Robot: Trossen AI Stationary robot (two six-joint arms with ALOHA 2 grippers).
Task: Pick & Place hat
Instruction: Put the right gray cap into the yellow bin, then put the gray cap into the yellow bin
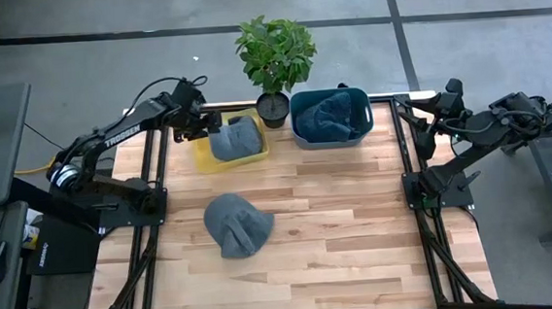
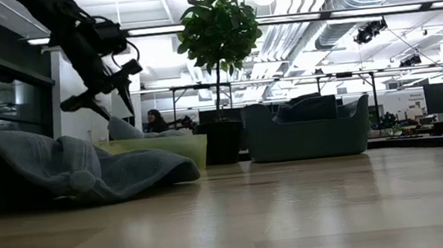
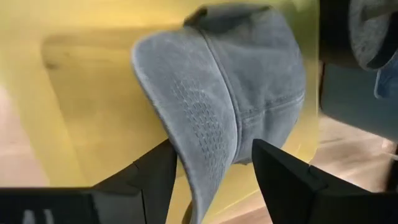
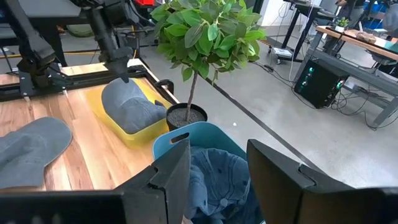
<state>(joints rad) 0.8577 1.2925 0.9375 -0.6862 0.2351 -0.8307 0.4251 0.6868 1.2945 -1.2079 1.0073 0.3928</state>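
Observation:
A grey cap (image 1: 236,138) lies in the yellow bin (image 1: 203,161) at the far left. Its brim (image 3: 199,124) sticks up over the bin's left side. My left gripper (image 1: 204,128) is open just above that brim, one finger on each side (image 3: 214,171), and is apart from it in the low view (image 2: 107,91). A second grey cap (image 1: 237,223) lies flat on the table's middle. My right gripper (image 4: 214,180) is open and empty at the far right, beside the blue bin (image 1: 331,139).
The blue bin (image 4: 186,134) holds one denim hat (image 1: 327,117). A potted plant (image 1: 274,57) stands between the two bins at the far edge. The table's near half is bare wood (image 1: 361,256). Desks and a seated person show in the room beyond (image 2: 155,118).

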